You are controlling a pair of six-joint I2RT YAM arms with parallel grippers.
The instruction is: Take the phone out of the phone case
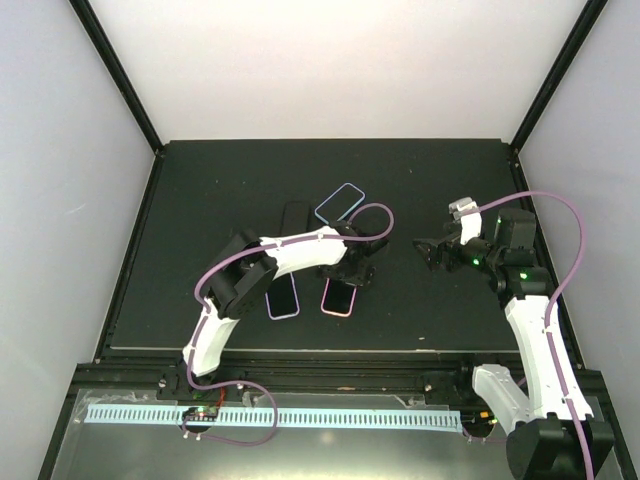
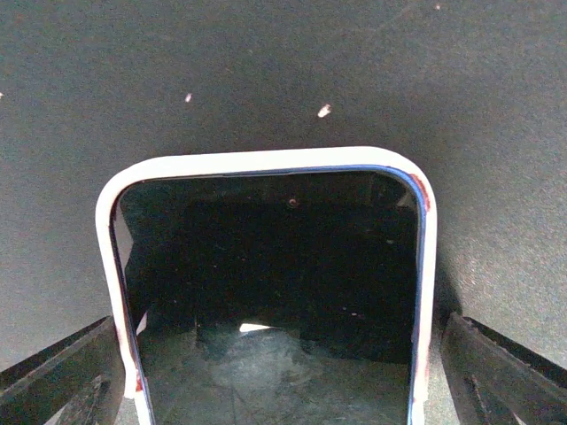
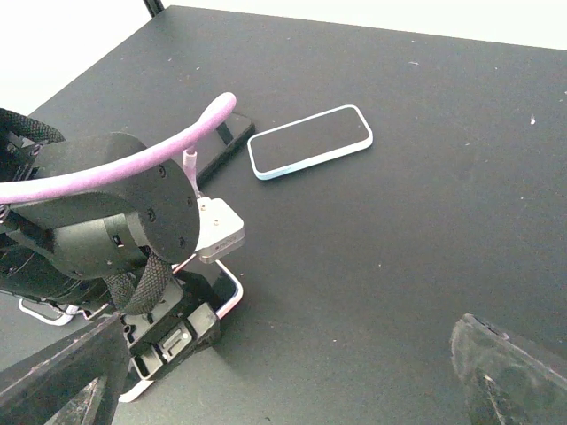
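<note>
Left end effector (image 2: 279, 372) spread astride cased phone (image 2: 266, 257) — overhead hides this — right end effector (image 3: 283, 376) spread too.

Nothing readable here, honestly. The phone (image 2: 266, 283) in the pale case (image 2: 257, 159) just shows a dark screen with some reflections. The blue-rimmed phone (image 3: 310, 142) lying on the bench (image 3: 461, 177) is dark too. The white strip (image 1: 270, 417) along the near edge has a row of little marks, but they're too tiny to tell if they're numbers or letters.
</note>
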